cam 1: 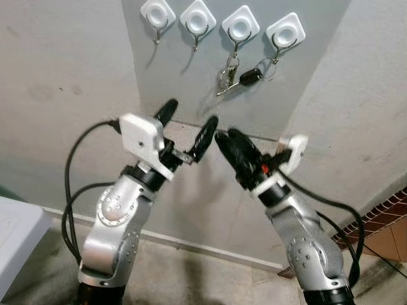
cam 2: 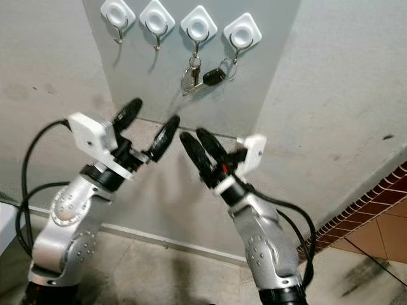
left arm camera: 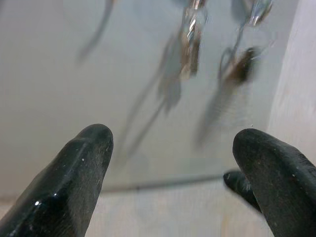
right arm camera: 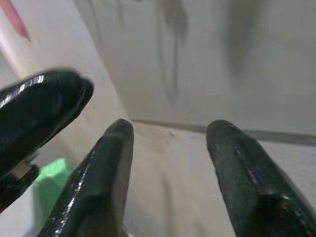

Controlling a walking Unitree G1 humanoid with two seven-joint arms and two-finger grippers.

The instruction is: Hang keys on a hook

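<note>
Hanging above both grippers' fingertips, the keys (cam 1: 229, 73) already sit on a hook (cam 1: 240, 27), so your left gripper (cam 1: 189, 126) and right gripper (cam 1: 230, 151) stand released, grasping nothing.

Glossy plastic, bright metal, matt plaster.
The hooks (cam 1: 240, 27) have smooth white plastic pads with thin metal wire; the keys (cam 1: 227, 75) are shiny metal beside a black plastic fob (cam 1: 250, 77). The wall (cam 1: 63, 76) is matt grey, the arms (cam 1: 117, 216) brushed silver, and the left pincer (cam 1: 189, 130) and right pincer (cam 1: 230, 141) glossy black.
</note>
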